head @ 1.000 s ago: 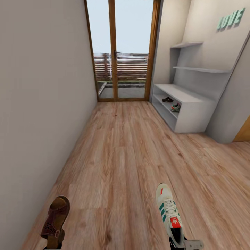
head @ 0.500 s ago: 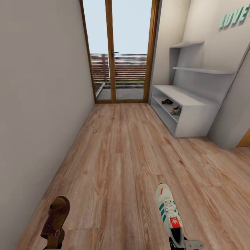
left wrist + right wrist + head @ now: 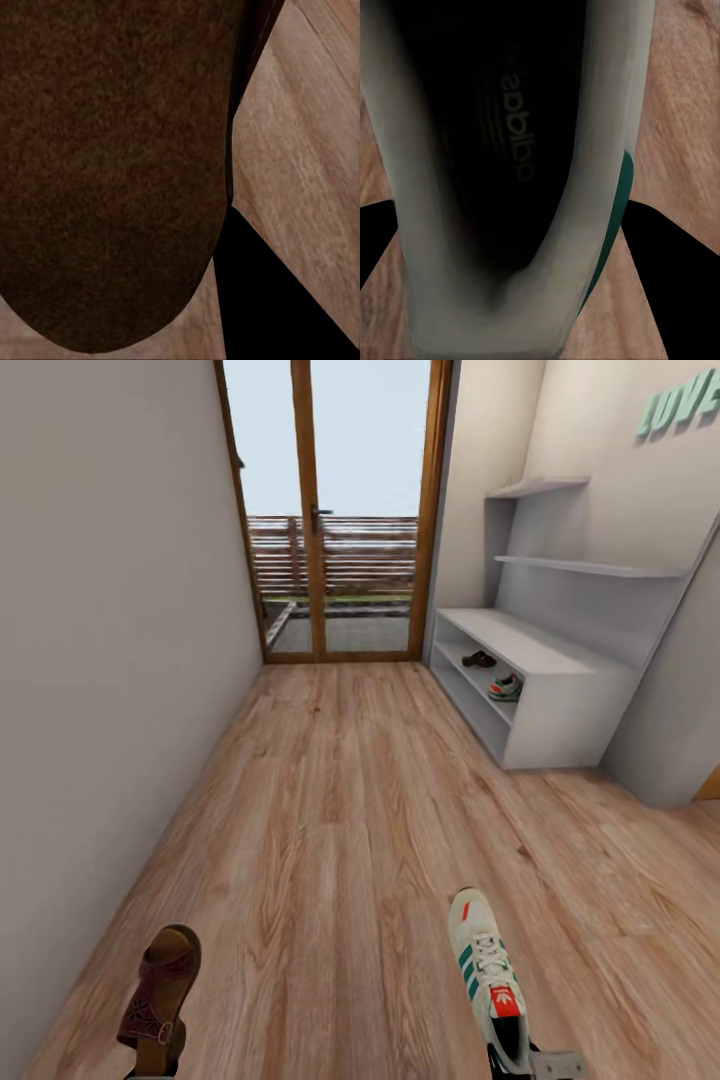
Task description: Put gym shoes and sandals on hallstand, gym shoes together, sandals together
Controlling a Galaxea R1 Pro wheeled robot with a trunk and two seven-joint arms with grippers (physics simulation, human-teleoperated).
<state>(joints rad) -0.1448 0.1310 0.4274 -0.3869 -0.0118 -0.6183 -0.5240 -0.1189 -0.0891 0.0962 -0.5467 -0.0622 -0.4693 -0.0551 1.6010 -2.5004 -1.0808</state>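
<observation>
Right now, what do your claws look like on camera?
Right claw: black, with a pale grey metal bracket beside it. Left claw: dark. In the wrist views the fingers are flat, matte black, straight-edged. No cables or markings visible.

The head view looks down the corridor floor (image 3: 340,840); both wrist views sit close above that same floor.

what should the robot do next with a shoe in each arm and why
Probably roll on toward the hallstand ahead on the right. The left arm carries a sandal, the right a gym shoe, and their partners, the other sandal and other gym shoe, already sit on its shelf, across bare corridor floor.
</observation>
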